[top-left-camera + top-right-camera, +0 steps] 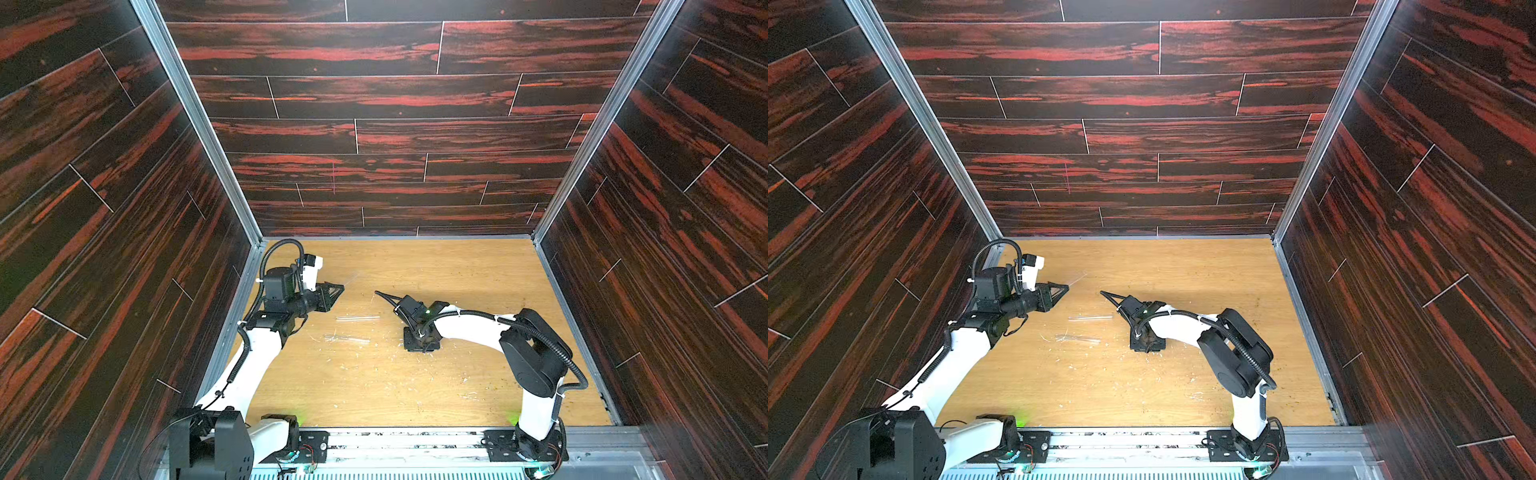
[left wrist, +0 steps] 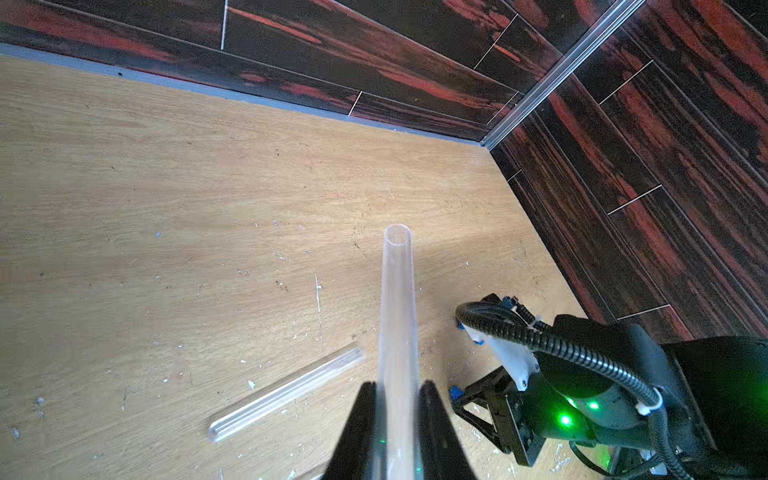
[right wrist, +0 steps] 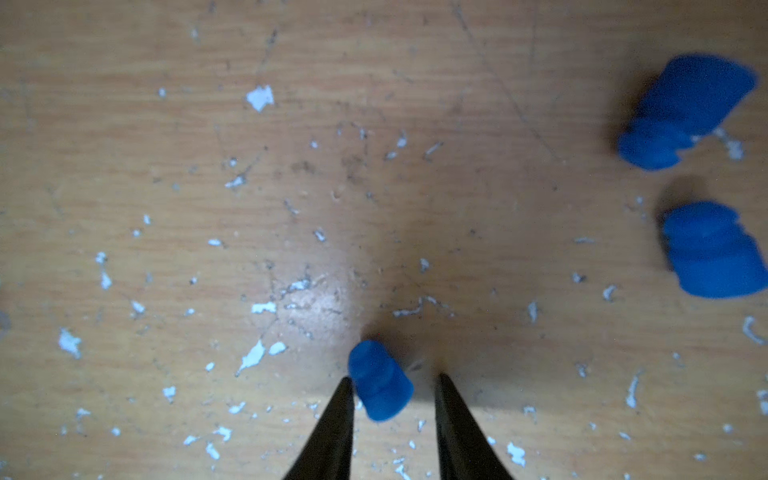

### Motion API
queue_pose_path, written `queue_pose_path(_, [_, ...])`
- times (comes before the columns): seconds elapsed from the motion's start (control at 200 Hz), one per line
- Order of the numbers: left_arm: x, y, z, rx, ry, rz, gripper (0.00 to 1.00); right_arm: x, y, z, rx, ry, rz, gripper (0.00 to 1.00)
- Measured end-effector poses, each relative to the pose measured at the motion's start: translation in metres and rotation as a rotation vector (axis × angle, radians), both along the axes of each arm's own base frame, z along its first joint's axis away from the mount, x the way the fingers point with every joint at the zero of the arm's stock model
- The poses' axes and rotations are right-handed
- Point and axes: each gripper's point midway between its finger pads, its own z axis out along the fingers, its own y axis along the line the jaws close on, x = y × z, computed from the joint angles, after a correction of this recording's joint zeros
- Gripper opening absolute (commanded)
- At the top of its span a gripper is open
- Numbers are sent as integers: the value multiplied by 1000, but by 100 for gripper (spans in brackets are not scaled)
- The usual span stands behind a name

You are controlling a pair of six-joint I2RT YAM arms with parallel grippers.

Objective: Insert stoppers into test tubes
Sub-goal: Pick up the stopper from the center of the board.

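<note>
Under the right claw (image 3: 395, 386): one blue plug (image 3: 380, 382) lies on its side on the table, between the two black tips. The claw is loose and not squeezing. One tip is right beside the plug, and the other has a gap.
Up in the left claw (image 2: 397, 436): a clear tube (image 2: 397, 311) is clenched tight and held off the table. Its open mouth points away from the claw.
Other plugs (image 3: 685, 112): two more blue ones lie near each other, well apart from the right claw.
Loose tubes (image 1: 357, 318): two lie flat on the table between the arms. I see no blue in them.
Trouble with the plug: it is tiny and round and sits off to one side. I think the closing tips could push it, roll it or flick it away.
Trouble with the tube: it is smooth and see-through. A crooked push could miss the mouth or make the tube slide in the claw.
Table (image 1: 415, 386): light wood, scratched, and dotted with white bits (image 3: 259, 97) that could be mixed up with tube edges.
Room: dark red and black plank walls (image 1: 374, 95) stand on three sides, with grey metal strips in the corners.
</note>
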Motion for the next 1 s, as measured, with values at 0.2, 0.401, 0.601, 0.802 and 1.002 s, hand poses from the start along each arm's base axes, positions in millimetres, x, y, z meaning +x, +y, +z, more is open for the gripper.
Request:
queue_pose_path(0.2, [1, 2, 0, 0, 0, 5, 9, 1, 2, -1, -7, -1, 28, 28])
queue_pose_path(0.401, [1, 3, 0, 0, -1, 8, 9, 3, 3, -1, -12, -4, 50, 28])
queue_pose_path(0.601, [1, 4, 0, 0, -1, 11, 9, 4, 6, -1, -23, -7, 67, 27])
queue_pose_path(0.802, [1, 4, 0, 0, 0, 12, 9, 3, 7, -1, -27, -10, 76, 25])
queue_pose_path(1.002, [2, 5, 0, 0, 0, 13, 9, -1, 9, -1, -33, -6, 88, 25])
